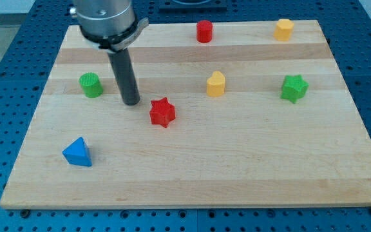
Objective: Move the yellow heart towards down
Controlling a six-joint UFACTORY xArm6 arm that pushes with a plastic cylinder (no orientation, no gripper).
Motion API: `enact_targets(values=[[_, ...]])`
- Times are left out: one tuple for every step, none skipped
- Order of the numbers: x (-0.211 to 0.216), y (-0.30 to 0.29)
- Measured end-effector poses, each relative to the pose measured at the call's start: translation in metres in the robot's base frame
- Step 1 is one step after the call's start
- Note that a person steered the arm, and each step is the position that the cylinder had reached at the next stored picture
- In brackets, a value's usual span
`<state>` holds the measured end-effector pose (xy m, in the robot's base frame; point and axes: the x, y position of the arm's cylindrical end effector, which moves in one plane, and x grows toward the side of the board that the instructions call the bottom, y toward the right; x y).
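Observation:
The yellow heart sits on the wooden board a little right of the middle. My tip rests on the board well to the heart's left, between the green cylinder and the red star. The tip touches no block.
A red cylinder stands at the view's top centre. A yellow block sits at the top right. A green star is at the right. A blue triangle lies at the lower left.

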<state>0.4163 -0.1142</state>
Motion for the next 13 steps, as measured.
enact_targets(values=[[-0.021,0.028],[-0.044,0.066],[-0.064,0.104],[-0.07,0.142],[-0.07,0.169],[-0.066,0.172],[-0.056,0.172],[-0.046,0.172],[-0.044,0.167],[-0.035,0.162],[-0.022,0.16],[-0.012,0.16],[-0.005,0.159]])
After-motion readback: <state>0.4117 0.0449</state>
